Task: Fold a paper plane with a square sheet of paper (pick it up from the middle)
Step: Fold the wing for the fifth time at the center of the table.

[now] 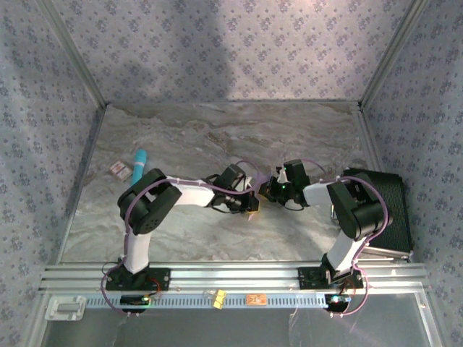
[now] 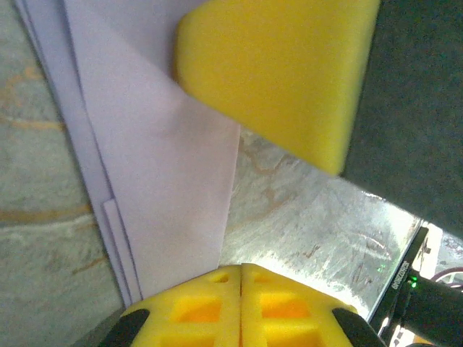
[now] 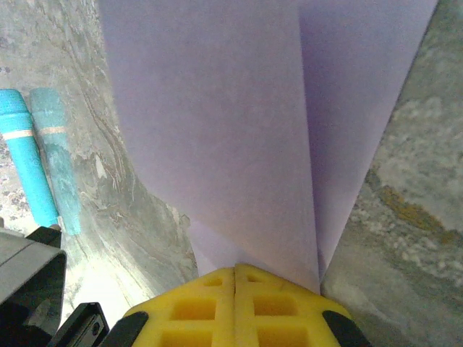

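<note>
The paper plane (image 2: 166,166) is a lavender sheet folded into long narrow layers, held just above the marbled table. In the left wrist view my left gripper (image 2: 240,267) is shut, its tips at the paper's near end with the paper running under the left finger. A yellow finger (image 2: 275,72) of the right gripper rests on the paper's far part. In the right wrist view the paper (image 3: 217,123) spreads away from my shut right gripper (image 3: 235,267) and is held between its tips. From above, the left gripper (image 1: 253,200) and right gripper (image 1: 269,189) meet tip to tip at mid-table.
A teal pen (image 1: 139,165) lies at the left of the table, also in the right wrist view as the teal pen (image 3: 29,159). A small card (image 1: 121,170) sits beside it. A black case (image 1: 383,210) lies along the right wall. Patterned walls enclose the table.
</note>
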You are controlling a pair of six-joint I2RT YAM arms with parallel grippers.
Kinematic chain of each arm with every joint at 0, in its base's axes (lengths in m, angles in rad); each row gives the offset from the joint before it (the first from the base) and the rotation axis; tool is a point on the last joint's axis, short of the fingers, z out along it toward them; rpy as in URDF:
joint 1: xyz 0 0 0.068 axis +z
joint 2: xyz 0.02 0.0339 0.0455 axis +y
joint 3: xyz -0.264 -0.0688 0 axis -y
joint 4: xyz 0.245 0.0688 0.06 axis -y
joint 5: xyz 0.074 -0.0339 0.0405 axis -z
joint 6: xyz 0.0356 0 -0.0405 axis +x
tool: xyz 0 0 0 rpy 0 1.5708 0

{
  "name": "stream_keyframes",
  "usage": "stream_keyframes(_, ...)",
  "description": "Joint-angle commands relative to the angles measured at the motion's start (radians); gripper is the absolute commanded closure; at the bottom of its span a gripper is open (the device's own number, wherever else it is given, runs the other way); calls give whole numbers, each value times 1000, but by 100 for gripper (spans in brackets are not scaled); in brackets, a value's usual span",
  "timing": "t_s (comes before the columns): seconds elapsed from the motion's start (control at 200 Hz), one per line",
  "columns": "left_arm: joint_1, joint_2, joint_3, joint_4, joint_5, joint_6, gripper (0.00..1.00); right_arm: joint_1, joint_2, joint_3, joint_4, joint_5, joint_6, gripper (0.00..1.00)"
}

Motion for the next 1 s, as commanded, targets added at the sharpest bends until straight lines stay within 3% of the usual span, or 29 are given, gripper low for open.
stream_keyframes(0.0,-21,-26,-50,-154,-6,30,91,-5,27,-40,-138,73,-28,96)
stream_keyframes(0.555,-53,-170,-206,-241,-72,63,93,-5,24,-36,-141,74,-29,96)
stream_keyframes(0.8,-45,-291,-168,-228,-118,54,94,-2,22,-44,-116,68,-2,96)
stream_keyframes(0.999,15,-224,-87,-96,-62,-11,93,0,12,-49,-113,71,9,96)
